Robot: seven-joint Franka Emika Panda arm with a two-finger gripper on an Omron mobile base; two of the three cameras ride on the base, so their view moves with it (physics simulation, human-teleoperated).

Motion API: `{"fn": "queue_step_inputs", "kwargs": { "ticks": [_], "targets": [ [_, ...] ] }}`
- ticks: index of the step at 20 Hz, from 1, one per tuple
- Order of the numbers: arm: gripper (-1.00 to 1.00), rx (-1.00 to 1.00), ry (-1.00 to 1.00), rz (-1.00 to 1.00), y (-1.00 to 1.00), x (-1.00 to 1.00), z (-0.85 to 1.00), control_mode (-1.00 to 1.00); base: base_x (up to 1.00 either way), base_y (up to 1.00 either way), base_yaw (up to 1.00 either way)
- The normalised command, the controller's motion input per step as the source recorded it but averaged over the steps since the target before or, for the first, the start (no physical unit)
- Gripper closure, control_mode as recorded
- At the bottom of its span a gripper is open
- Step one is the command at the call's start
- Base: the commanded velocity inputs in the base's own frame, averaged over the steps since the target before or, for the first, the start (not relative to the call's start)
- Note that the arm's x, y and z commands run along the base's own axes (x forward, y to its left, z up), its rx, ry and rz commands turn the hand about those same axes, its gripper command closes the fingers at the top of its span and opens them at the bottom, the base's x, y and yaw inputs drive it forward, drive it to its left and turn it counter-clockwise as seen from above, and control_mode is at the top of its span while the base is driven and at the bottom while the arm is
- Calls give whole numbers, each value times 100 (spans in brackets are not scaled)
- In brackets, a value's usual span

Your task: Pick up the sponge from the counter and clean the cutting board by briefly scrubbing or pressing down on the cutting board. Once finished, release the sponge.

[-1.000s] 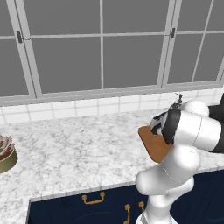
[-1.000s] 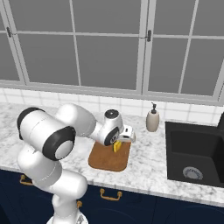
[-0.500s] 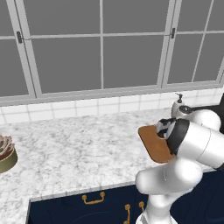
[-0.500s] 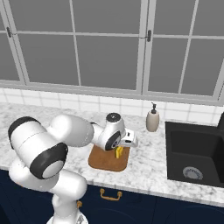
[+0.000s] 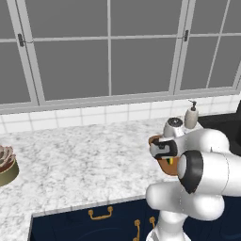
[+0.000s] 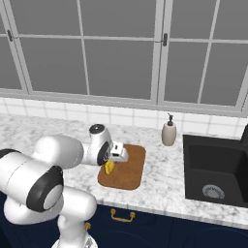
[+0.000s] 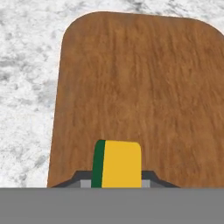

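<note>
My gripper [image 7: 116, 180] is shut on the sponge [image 7: 117, 163], whose yellow base faces the hand camera with the dark green layer along its left side. The brown wooden cutting board [image 7: 144, 83] spreads out directly beyond the sponge. From the right base view, the gripper [image 6: 111, 162] holds the sponge [image 6: 110, 168] low over the left edge of the cutting board [image 6: 130, 168]; I cannot tell whether they touch. In the left base view, the sponge [image 5: 170, 161] peeks out under the hand, and the arm hides most of the cutting board [image 5: 163, 165]. The marbled counter [image 6: 160, 179] carries the board.
A beige soap dispenser [image 6: 169, 133] stands behind the board against the tiled wall. A black sink [image 6: 217, 169] is sunk into the counter to the right. A potted plant [image 5: 5, 164] sits far left. Navy drawers with gold handles [image 6: 121, 214] run below.
The gripper has carried the sponge leftward across the board, from near its middle toward its left edge. The arm's elbow has swung lower and nearer the cameras.
</note>
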Motion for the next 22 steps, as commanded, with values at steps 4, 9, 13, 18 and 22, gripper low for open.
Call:
{"fn": "queue_step_inputs", "kwargs": {
  "ticks": [4, 9, 13, 18, 22],
  "targets": [
    [100, 0, 8, 0, 30, 0, 1, -100, 0, 0, 0],
    [100, 0, 9, -2, -17, -15, 0, -100, 0, 0, 0],
    [100, -1, 2, -1, -89, -51, -6, -100, 0, 0, 0],
    [100, 0, 0, 0, -100, -68, -17, -100, 0, 0, 0],
    [100, 0, 0, 0, -73, -19, -4, -100, 0, 0, 0]
  ]
}}
